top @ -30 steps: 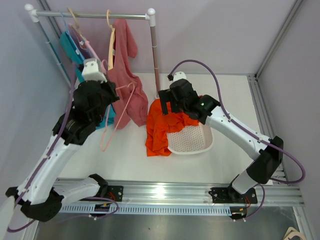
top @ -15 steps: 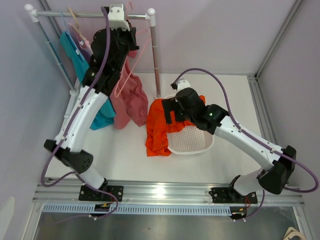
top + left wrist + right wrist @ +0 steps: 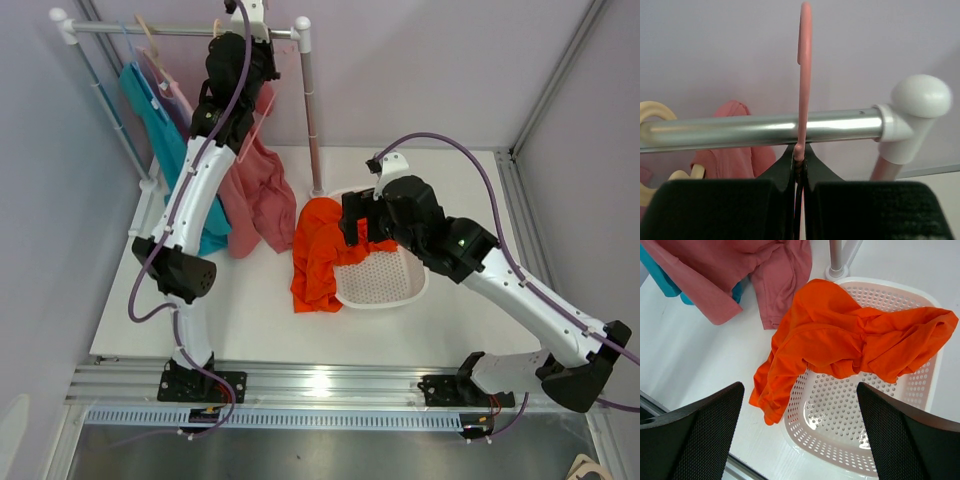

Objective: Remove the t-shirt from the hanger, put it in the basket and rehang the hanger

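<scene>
The orange t-shirt (image 3: 318, 250) lies off any hanger, draped over the left rim of the white perforated basket (image 3: 390, 290); it also shows in the right wrist view (image 3: 840, 337). My left gripper (image 3: 252, 45) is up at the rack's rail (image 3: 170, 30), shut (image 3: 799, 156) on the neck of a bare pink hanger (image 3: 803, 50). The hanger's hook rises just in front of the rail (image 3: 740, 129). My right gripper (image 3: 360, 225) hovers open and empty (image 3: 800, 395) above the basket (image 3: 875, 440) and the shirt.
A rose shirt (image 3: 255, 190) and a teal shirt (image 3: 150, 110) hang from the rail, with a beige hanger (image 3: 655, 112) beside them. The rack's right post (image 3: 310, 110) stands just behind the basket. Walls close in at the left and back.
My left arm has moved forward and a little up, carrying the pink hanger to the rail. My right gripper has risen a little, still above the orange t-shirt.
</scene>
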Action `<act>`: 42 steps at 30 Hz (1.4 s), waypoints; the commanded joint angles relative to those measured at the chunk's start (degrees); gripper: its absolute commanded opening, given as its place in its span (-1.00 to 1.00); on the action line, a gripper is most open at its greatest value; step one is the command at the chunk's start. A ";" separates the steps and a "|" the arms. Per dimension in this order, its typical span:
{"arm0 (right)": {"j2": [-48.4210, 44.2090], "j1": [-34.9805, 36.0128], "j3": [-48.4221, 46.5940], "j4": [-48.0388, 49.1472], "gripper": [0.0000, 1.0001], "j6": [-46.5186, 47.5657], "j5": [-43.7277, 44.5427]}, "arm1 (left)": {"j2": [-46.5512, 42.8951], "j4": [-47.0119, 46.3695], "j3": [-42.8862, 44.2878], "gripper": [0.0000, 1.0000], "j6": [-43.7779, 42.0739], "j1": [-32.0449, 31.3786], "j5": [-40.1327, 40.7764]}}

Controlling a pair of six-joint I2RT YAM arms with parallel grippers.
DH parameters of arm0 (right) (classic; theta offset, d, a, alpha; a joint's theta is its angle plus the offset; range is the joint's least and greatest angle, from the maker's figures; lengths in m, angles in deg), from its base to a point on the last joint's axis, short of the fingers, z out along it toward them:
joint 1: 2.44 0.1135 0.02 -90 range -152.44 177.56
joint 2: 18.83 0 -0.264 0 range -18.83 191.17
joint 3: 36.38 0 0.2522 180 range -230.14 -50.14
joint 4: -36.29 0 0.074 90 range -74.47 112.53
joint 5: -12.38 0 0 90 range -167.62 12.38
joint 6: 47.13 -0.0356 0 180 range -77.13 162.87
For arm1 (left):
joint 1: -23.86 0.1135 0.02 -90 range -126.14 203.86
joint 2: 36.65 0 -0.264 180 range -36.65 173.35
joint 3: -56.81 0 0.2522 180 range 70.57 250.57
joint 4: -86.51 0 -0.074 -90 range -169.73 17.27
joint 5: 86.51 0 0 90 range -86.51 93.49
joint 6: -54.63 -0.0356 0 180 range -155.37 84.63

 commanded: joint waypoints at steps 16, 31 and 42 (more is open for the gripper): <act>1.21 1.17 0.44 0.94 0.99 -0.86 -5.18 | -2.59 0.12 -5.06 -0.10 4.72 3.21 -4.89; 17.19 12.51 -1.31 -3.01 0.95 2.13 4.14 | -32.63 16.64 -15.59 0.99 16.67 1.55 5.92; 35.21 19.54 -7.66 -9.09 0.93 1.60 6.34 | -52.78 16.21 -41.35 0.99 22.83 -0.48 9.26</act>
